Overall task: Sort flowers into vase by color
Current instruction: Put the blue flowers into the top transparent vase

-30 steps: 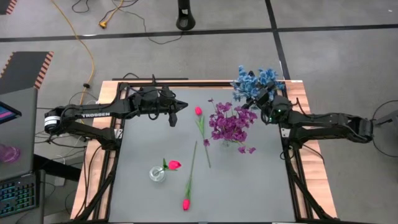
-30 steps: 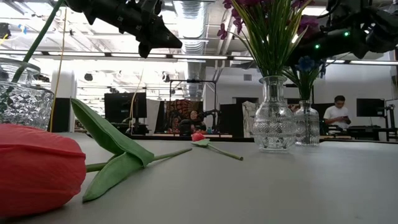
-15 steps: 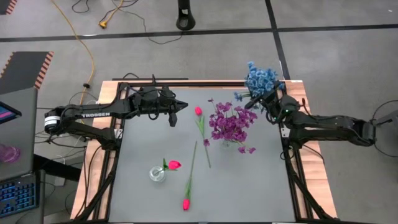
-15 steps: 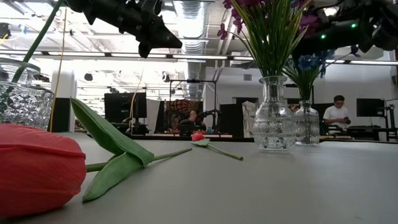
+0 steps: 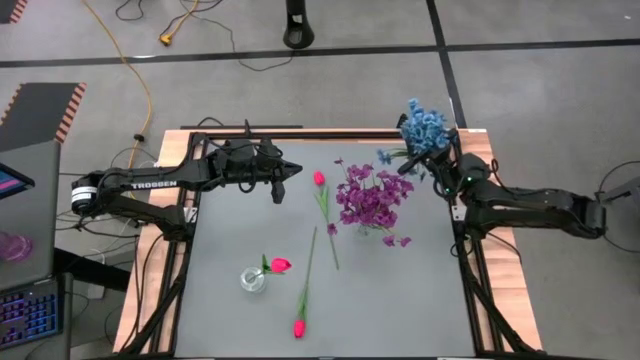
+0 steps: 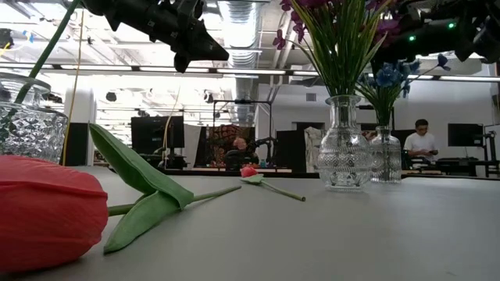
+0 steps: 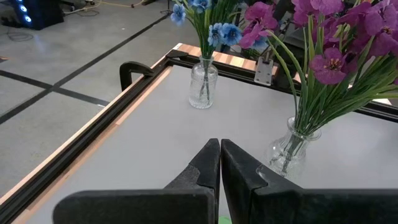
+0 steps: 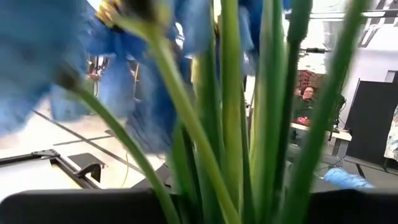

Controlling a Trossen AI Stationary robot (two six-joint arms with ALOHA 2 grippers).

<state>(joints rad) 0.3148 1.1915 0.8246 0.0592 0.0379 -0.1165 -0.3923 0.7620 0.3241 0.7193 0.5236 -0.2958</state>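
My right gripper [image 5: 428, 160] is at the table's far right, shut on a bunch of blue flowers [image 5: 424, 124] whose blossoms stand above it. More blue blossoms [image 6: 387, 76] stand with their stems in a small glass vase [image 6: 385, 156]. Purple flowers [image 5: 372, 196] fill a second glass vase [image 6: 344, 148]. One pink tulip [image 5: 280, 265] stands in a low vase [image 5: 253, 280]. Another tulip [image 5: 319, 178] lies flat mid-table, and a third [image 5: 299, 327] lies flat near the front. My left gripper [image 5: 293, 170] hangs shut and empty above the far left. My right gripper pinches several green stems [image 8: 230, 137] of the blue bunch between its two fingers, below the blossoms. The fingers come about level from the table's right and lie across the upright stems. The stems' lower ends are hidden, so I cannot tell whether they reach the vase.
The purple vase stands close to the left of the blue one. The table's dark frame rail [image 7: 93, 143] runs along its edge. Bare grey tabletop [image 5: 400, 300] lies at the near right. People sit in the room beyond the table [image 6: 422, 140].
My right gripper has risen and drawn back toward the table's far right corner, tipping its fingers upward, with the blue bunch still in its hold. The blossoms have gone with it toward the far edge. A few blue blossoms stay over the vase.
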